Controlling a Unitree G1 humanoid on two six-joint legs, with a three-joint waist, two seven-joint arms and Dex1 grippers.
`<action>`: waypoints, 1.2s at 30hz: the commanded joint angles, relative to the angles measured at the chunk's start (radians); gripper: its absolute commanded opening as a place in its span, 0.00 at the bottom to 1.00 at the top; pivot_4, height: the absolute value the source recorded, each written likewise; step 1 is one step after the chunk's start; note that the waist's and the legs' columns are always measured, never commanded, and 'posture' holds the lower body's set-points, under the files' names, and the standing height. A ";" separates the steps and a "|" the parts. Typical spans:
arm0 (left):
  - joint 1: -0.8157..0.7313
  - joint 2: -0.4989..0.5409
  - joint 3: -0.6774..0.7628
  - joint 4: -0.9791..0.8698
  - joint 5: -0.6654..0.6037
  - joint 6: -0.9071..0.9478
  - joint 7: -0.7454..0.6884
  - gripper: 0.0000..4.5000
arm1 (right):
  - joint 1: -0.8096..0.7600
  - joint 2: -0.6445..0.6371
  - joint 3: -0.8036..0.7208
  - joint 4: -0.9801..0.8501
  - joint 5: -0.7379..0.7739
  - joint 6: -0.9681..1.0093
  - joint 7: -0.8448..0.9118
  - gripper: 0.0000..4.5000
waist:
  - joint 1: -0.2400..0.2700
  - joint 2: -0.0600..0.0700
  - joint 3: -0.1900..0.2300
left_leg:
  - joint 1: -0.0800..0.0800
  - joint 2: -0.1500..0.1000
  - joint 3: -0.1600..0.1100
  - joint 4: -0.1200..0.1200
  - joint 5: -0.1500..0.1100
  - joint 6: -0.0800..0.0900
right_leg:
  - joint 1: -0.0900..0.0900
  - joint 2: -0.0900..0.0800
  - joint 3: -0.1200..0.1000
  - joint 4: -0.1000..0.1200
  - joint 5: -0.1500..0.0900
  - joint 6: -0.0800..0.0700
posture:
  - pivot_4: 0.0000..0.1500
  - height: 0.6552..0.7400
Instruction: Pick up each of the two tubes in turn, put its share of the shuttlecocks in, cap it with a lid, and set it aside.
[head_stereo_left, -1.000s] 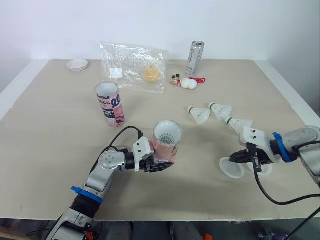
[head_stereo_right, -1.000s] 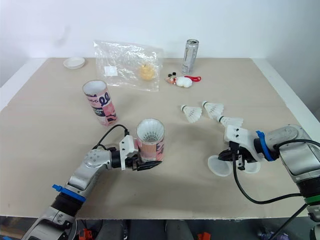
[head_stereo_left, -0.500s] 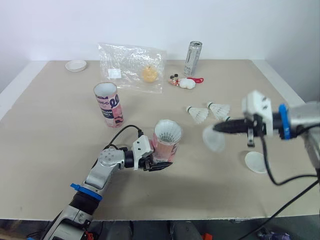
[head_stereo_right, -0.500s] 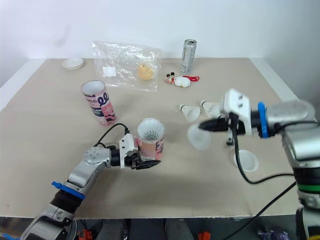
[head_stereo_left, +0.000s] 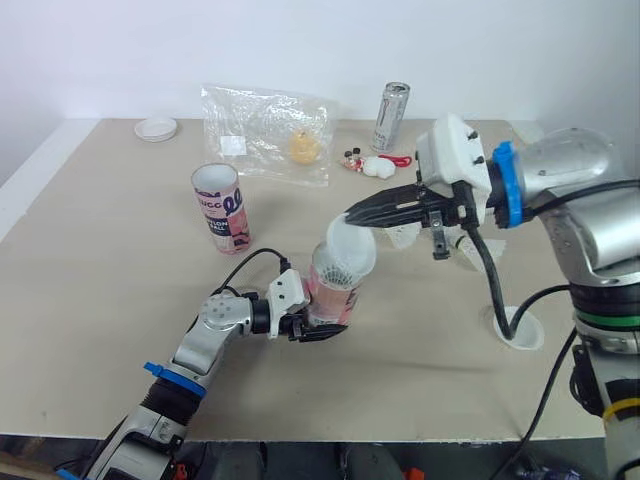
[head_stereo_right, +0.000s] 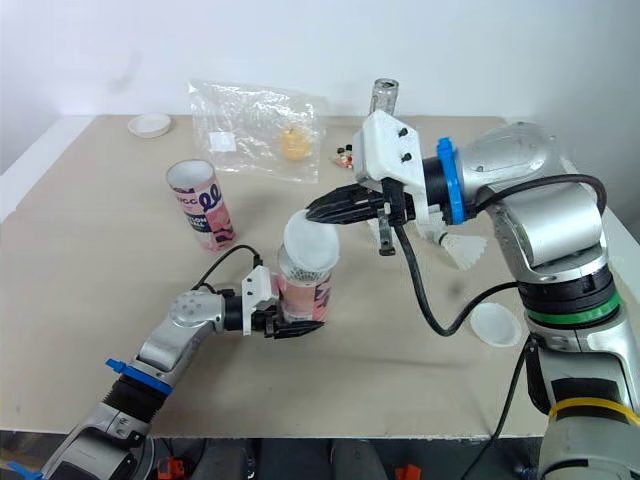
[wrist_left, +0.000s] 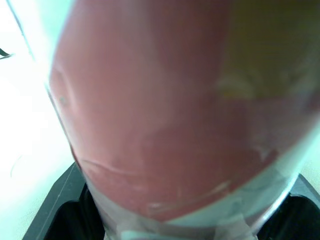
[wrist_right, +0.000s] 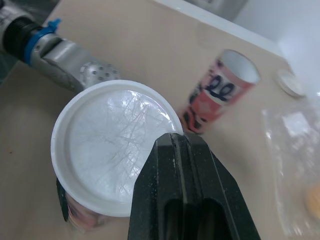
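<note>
Clamping the pink tube (head_stereo_left: 335, 295) low on its side, the left gripper (head_stereo_left: 318, 325) holds it upright near the middle of the tabletop (head_stereo_left: 120, 300). The right gripper (head_stereo_left: 352, 215) reaches in from 2 o'clock, its fingers pressed together on the rim of a translucent white lid (head_stereo_left: 347, 247). The lid sits tilted over the tube's mouth; whether it touches the rim I cannot tell. Scratches and glare show on it in the right wrist view. A second tube (head_stereo_left: 222, 208) stands open at 10 o'clock from the held one, well apart. A second lid (head_stereo_left: 518, 330) lies flat at 3 o'clock, and a loose shuttlecock (head_stereo_right: 462, 250) lies beyond the right arm. At 12 o'clock, a plastic bag (head_stereo_left: 268, 133) and a can (head_stereo_left: 391, 116) sit along the far edge.
</note>
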 joint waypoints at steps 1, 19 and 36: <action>0.020 0.019 0.000 0.034 0.028 0.019 0.024 0.69 | -0.034 0.002 0.006 0.025 -0.038 -0.070 0.032 0.00 | 0.000 0.000 0.000 | 0.000 0.000 0.000 0.000 0.000 0.000 | 0.000 0.000 0.000 0.000 0.000 0.000 | 1.00 1.00; 0.030 0.023 0.010 0.024 0.025 0.029 0.048 0.69 | -0.067 0.077 0.059 0.106 -0.133 -0.195 0.099 0.00 | -0.001 0.000 0.000 | 0.001 0.000 0.000 0.000 0.000 0.000 | 0.000 0.000 0.000 0.000 0.001 -0.002 | 1.00 1.00; 0.033 0.021 0.016 0.019 0.022 0.042 0.061 0.69 | -0.088 0.124 0.110 0.165 -0.225 -0.293 0.138 0.00 | -0.001 0.000 0.000 | 0.001 0.000 0.000 0.000 0.001 0.000 | 0.000 0.000 0.000 0.000 0.001 -0.002 | 1.00 1.00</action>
